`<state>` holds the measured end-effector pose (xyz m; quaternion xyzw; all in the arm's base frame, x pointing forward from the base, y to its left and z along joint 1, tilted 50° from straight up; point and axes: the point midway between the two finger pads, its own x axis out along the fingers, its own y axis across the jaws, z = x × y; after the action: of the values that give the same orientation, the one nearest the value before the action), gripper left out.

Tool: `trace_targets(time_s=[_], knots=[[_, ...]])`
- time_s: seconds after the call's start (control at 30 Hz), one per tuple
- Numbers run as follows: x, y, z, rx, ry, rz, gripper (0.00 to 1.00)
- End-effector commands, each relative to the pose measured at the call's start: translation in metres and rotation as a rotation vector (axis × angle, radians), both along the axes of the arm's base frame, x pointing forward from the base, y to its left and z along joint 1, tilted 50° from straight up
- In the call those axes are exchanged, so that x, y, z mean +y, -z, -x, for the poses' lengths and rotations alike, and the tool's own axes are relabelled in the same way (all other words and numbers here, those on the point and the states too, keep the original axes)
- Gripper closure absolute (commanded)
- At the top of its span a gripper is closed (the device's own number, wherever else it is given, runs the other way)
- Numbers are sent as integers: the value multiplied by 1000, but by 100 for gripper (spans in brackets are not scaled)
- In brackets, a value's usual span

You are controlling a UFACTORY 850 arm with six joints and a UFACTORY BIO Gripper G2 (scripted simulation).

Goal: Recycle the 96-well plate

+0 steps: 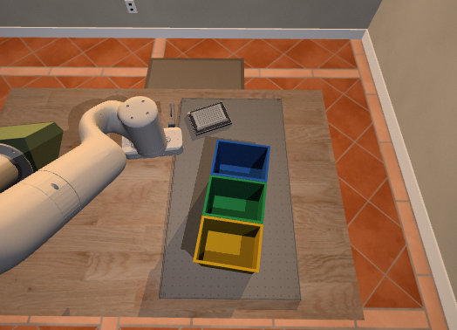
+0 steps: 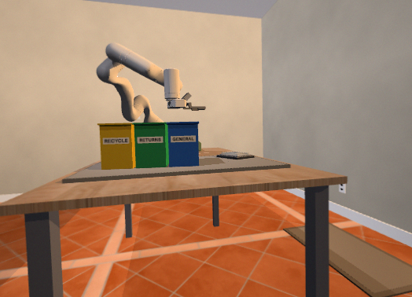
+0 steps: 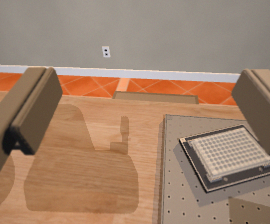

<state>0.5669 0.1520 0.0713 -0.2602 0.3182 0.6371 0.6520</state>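
The light 96-well plate (image 1: 209,117) (image 2: 236,155) (image 3: 230,151) sits in the dark nest (image 1: 214,126) (image 3: 241,177), turned at an angle, at the far end of the grey board. The yellow bin (image 1: 252,248) (image 2: 116,154), labelled RECYCLE, stands upright and looks empty. My gripper (image 3: 148,110) is open, with nothing between its fingers. It hangs high above the table, to the left of the plate in the top view. In the wrist view the plate lies at the right, partly behind the right finger. In the top view the wrist hides part of the gripper.
The green RETURNS bin (image 1: 257,204) (image 2: 150,154) stands between the yellow bin and the blue GENERAL bin (image 1: 259,161) (image 2: 183,152). All three are upright in a row on the perforated board (image 1: 183,274) (image 2: 251,163). The blue bin is nearest the plate. A green block (image 1: 45,145) stands by the arm's base.
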Motion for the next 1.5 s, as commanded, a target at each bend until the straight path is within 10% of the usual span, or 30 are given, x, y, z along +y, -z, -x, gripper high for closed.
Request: trace_targets(time_s=[0.0,1.47], knots=[[2,2,-17,-100,74,13,63],[-49,-66,-115,-986,806,90,63]])
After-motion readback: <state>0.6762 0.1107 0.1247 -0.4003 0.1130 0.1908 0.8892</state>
